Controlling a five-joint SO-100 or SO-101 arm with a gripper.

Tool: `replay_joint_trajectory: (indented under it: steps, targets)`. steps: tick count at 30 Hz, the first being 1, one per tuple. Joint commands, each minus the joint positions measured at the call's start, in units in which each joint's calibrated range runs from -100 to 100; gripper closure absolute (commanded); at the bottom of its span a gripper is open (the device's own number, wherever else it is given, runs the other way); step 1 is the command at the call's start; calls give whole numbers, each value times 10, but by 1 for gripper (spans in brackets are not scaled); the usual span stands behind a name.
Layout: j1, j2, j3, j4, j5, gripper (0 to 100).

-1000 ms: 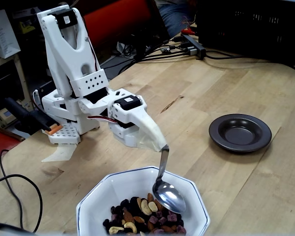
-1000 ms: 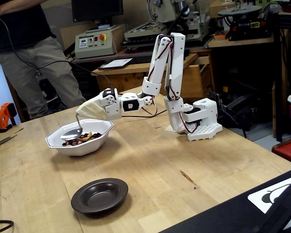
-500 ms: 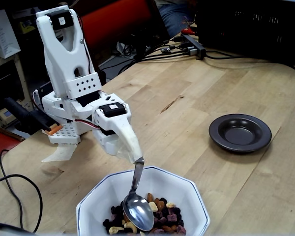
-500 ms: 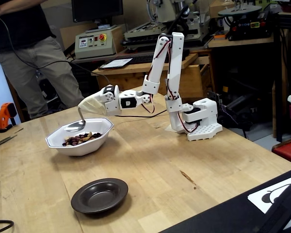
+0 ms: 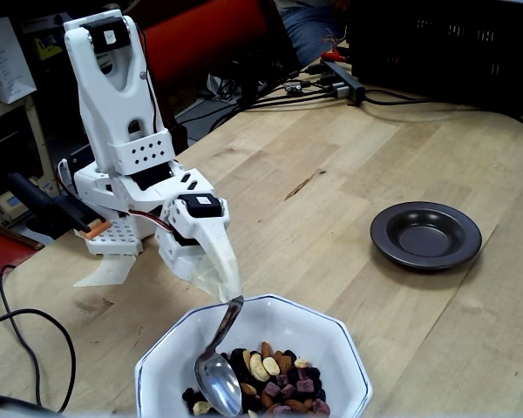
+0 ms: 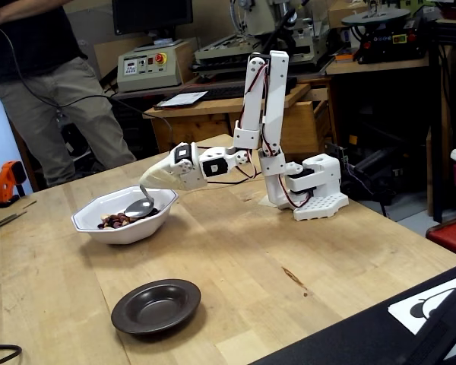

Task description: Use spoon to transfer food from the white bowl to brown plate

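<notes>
My gripper [image 5: 229, 292] is shut on the handle of the silver spoon [image 5: 219, 376] and tilts down over the far rim of the white bowl [image 5: 336, 329]. The spoon's oval bowl looks empty and rests inside the white bowl, at the left edge of the food [image 5: 276, 367], a pile of nuts, raisins and purple pieces. The brown plate [image 5: 386, 232] sits empty to the right. In the other fixed view, the gripper [image 6: 153, 179] holds the spoon [image 6: 140, 208] in the white bowl [image 6: 129, 229] with food [image 6: 115, 221], and the brown plate [image 6: 131, 313] lies in front.
The arm's white base [image 6: 315, 199] stands on the wooden table. A black cable [image 5: 24, 324] lies at the table's left edge. A power strip and wires [image 5: 340, 80] lie at the back. A person [image 6: 53, 84] stands behind the table. An orange tool [image 6: 7, 181] sits nearby.
</notes>
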Motion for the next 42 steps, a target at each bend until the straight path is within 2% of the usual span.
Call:
replay_joint_trajectory:
  steps: [1, 17, 24, 31, 42]
  targets:
    - [15, -5, -7, -7, 25, 95]
    - [16, -6, -8, -7, 48, 95]
    - [15, -6, -8, -7, 100, 95]
    - [15, -4, -8, -7, 108, 95]
    - [15, 121, -9, -13, 109, 95]
